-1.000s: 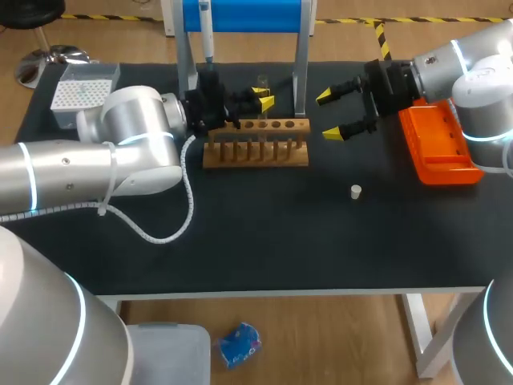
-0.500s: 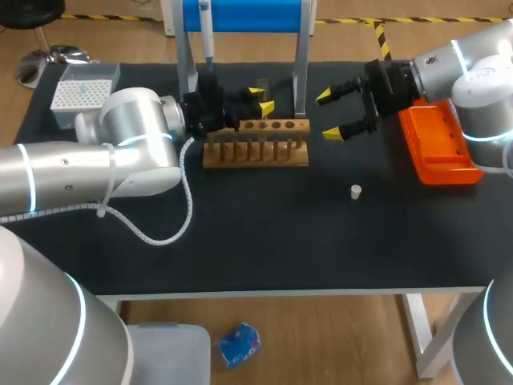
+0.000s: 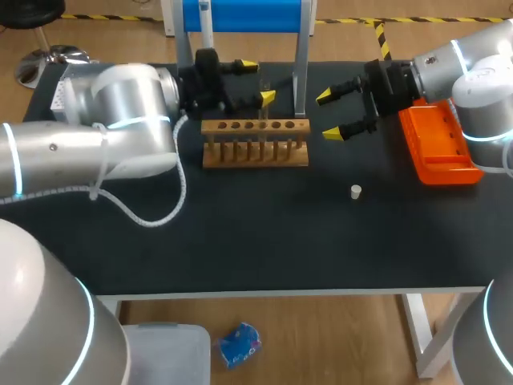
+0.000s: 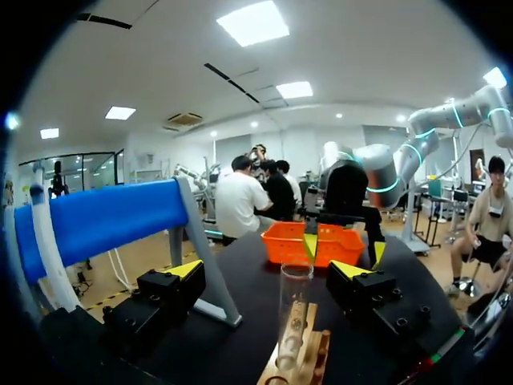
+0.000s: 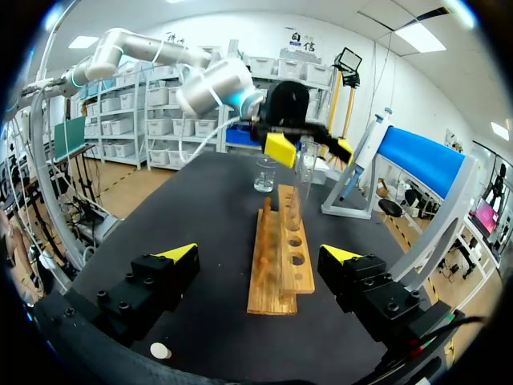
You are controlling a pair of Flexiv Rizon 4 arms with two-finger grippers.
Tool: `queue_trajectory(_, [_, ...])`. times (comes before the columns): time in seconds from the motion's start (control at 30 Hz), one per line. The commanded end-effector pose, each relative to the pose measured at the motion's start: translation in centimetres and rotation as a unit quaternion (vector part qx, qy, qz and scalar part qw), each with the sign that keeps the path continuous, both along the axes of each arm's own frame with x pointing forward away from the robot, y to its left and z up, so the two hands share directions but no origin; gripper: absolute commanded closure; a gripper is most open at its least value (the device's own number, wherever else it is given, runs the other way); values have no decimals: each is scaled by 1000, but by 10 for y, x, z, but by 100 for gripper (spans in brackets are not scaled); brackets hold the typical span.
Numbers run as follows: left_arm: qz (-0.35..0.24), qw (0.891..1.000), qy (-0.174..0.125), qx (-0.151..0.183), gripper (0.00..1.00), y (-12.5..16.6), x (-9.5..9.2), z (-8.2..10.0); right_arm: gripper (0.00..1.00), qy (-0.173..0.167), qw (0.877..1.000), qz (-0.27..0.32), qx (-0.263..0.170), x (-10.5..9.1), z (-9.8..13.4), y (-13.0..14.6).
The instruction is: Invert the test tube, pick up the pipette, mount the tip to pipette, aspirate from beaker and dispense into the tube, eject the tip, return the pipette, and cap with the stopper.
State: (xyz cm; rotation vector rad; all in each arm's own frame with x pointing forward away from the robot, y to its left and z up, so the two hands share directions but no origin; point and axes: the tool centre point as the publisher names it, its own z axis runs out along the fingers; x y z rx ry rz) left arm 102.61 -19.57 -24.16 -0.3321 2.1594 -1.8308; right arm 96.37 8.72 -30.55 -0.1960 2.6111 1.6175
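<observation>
Two sets of jaws stand wide open and empty. Your left jaws flank the glass tube (image 4: 293, 309) without touching it; it stands upright in the rack (image 3: 255, 152) on the desk (image 3: 240, 233). It looks light, slick and brittle: grip mid-body, gently.

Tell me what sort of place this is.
Probably a chemistry-style lab bench set up for robot work: a wooden test tube rack, a clear glass test tube and a small glass beaker on a black table.
</observation>
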Motion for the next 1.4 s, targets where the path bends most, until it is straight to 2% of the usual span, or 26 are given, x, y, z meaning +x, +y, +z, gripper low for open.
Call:
queue_trajectory(0.03, [-4, 998, 15, 69, 0, 30, -20, 44, 0, 0, 1000, 0, -1, -1, 1, 0])
queue_trajectory(0.27, [-3, 991, 19, 133, 0, 64, -52, 82, 0, 0, 1000, 0, -1, -1, 1, 0])
queue_trajectory(0.43, [5, 986, 31, 166, 0, 84, -76, 98, 0, 0, 1000, 0, -1, -1, 1, 0])
queue_trajectory(1.1, [5, 986, 31, 166, 0, 84, -76, 98, 0, 0, 1000, 0, -1, -1, 1, 0])
queue_trajectory(1.17, [30, 984, 35, 173, 0, 110, -67, 100, 0, 0, 1000, 0, -1, -1, 1, 0])
queue_trajectory(1.23, [48, 983, 26, 176, 0, 143, -58, 106, 0, 0, 1000, 0, -1, -1, 1, 0])
queue_trajectory(1.4, [109, 974, 22, 197, 0, 227, -36, 123, 0, 0, 1000, 0, -1, -1, 1, 0])
